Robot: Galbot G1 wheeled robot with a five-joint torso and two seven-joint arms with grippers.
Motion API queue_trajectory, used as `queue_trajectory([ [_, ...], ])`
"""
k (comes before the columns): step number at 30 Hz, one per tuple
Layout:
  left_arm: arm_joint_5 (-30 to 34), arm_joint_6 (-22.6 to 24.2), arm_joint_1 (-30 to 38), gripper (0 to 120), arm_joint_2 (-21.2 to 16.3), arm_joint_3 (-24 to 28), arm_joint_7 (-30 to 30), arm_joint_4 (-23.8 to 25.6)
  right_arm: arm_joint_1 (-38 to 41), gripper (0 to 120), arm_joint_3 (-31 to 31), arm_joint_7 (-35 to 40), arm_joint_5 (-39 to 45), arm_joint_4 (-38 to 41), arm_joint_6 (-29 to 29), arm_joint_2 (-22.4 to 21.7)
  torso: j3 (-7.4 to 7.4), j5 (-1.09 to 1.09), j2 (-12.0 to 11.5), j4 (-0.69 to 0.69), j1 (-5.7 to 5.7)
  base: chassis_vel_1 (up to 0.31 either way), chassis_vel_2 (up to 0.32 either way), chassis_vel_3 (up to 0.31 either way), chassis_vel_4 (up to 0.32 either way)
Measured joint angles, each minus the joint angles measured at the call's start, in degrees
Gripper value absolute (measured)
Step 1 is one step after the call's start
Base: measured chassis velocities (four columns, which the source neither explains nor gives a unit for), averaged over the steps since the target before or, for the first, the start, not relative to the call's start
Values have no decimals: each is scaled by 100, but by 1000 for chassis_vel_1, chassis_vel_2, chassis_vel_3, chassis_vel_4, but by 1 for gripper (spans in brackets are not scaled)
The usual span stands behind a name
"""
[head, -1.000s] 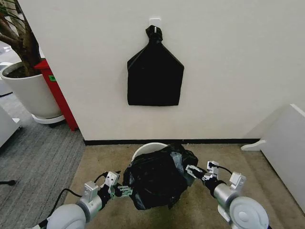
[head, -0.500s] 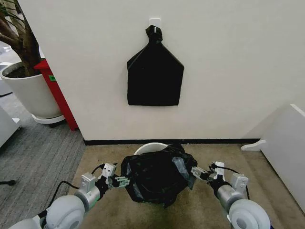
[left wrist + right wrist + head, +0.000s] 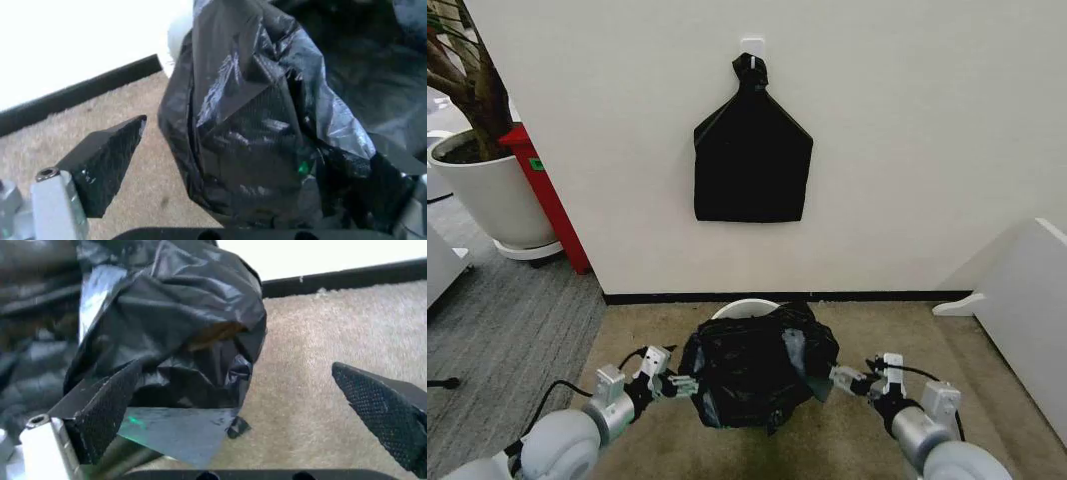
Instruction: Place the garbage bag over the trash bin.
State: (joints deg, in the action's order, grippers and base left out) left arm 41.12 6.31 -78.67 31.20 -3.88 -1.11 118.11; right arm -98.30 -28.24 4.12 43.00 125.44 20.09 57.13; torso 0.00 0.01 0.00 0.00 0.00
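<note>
Black plastic, crinkled and glossy, covers most of the trash bin (image 3: 739, 306) on the carpeted floor by the wall: the garbage bag (image 3: 752, 365) sits draped over it, and just an arc of the bin's white rim shows at the far side, toward the wall. The bag lies between the 2 arms. The left gripper (image 3: 674, 384) is at the bag's left edge and the right gripper (image 3: 840, 378) at its right edge, so the bag's opening is stretched roughly from side to side across the bin.

In the left wrist view the left gripper (image 3: 220, 170) has its fingers spread, 1 dark fingertip (image 3: 107, 160) standing clear of the plastic (image 3: 267, 140); the other side is buried in folds, so whether any film is caught there cannot be told. In the right wrist view the right gripper (image 3: 247, 415) is also spread, 1 finger (image 3: 107, 405) against the bag's (image 3: 167, 320) lower folds and the other finger (image 3: 380, 410) well clear over the carpet.

Both arms look about equally near. The uncovered far rim suggests the bag needs to go farther toward the wall and down.
</note>
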Motion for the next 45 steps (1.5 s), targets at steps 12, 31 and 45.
queue_trajectory([
  [12, -301, -521, -348, 100, -190, -568, 569, -128, -183, 100, -188, -293, -115, 27, -3, 38, 0, -1, 0, 0, 0, 0, 0, 0, 0],
  [31, -543, -1006, 76, 100, -288, -661, 977, -1287, -105, 100, -73, -107, 14, -23, -61, 156, 1, -3, -1, 0, 0, 0, 0, 0, 0],
  [45, -1180, -1735, -981, 100, -329, -1162, 1827, -864, 25, 100, 44, 40, 48, -10, -65, 195, 0, 0, -1, 1, 0, 0, 0, 0, 0],
])
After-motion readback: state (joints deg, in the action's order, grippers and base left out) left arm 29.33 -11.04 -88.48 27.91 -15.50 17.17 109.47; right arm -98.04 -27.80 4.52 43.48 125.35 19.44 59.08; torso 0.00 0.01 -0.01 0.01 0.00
